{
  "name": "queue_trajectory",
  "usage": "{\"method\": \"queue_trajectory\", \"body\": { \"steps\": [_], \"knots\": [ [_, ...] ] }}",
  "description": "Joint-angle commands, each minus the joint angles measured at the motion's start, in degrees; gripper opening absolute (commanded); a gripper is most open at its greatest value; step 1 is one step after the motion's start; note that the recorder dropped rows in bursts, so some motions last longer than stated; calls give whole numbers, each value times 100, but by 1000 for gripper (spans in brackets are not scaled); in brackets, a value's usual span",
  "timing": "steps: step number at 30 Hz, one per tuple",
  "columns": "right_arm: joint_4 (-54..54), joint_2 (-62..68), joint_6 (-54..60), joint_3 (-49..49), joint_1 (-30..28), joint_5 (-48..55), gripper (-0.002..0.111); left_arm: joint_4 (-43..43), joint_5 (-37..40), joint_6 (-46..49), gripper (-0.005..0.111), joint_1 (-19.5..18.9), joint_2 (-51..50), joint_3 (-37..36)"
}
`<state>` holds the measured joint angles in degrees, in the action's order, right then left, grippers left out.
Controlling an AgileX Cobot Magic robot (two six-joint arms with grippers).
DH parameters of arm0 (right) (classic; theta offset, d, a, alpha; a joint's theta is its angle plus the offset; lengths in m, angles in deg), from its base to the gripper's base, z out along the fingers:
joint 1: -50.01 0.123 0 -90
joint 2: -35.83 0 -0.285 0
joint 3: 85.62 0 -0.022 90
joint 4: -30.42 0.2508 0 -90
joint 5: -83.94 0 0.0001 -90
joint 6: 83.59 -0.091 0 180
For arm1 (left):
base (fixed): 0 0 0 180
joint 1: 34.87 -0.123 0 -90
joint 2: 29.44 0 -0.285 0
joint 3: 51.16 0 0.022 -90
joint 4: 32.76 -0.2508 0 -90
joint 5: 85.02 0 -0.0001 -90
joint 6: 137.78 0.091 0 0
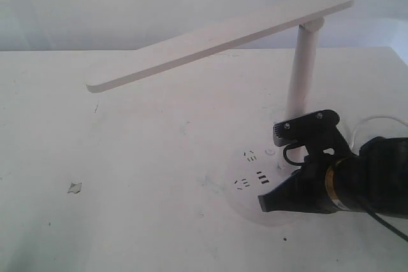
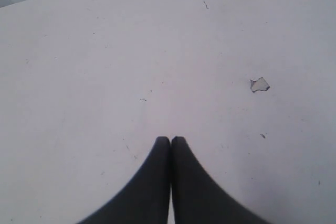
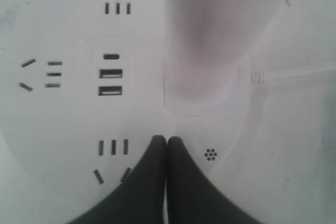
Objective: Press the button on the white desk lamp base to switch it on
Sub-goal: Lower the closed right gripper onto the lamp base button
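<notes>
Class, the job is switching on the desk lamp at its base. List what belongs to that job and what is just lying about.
Belongs to the job: lamp; lamp base; right gripper, shut, over the base.
Just lying about: small grey scrap on the table; left gripper, shut, idle over the table.
</notes>
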<state>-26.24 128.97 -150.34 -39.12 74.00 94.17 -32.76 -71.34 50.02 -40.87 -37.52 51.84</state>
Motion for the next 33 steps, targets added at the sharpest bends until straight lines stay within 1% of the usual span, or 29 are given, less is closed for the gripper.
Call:
{"method": "queue_trajectory", "body": {
  "steps": [1,8,24,30,33],
  "knots": [
    [-92,16,-3,-48,0,305,0,58,42,-9,0,-20,30,-21],
    [-103,16,-53,-48,0,86,0,58,42,-9,0,-20,30,-21],
    [-116,24,-175,-62,0,211,0,58,42,-9,0,-20,30,-21],
    [-951,24,-1111,-62,0,252,0,58,42,-9,0,-20,30,-21],
    [-1071,24,-1320,-62,0,252,0,58,42,-9,0,-20,30,-21]
  ]
}}
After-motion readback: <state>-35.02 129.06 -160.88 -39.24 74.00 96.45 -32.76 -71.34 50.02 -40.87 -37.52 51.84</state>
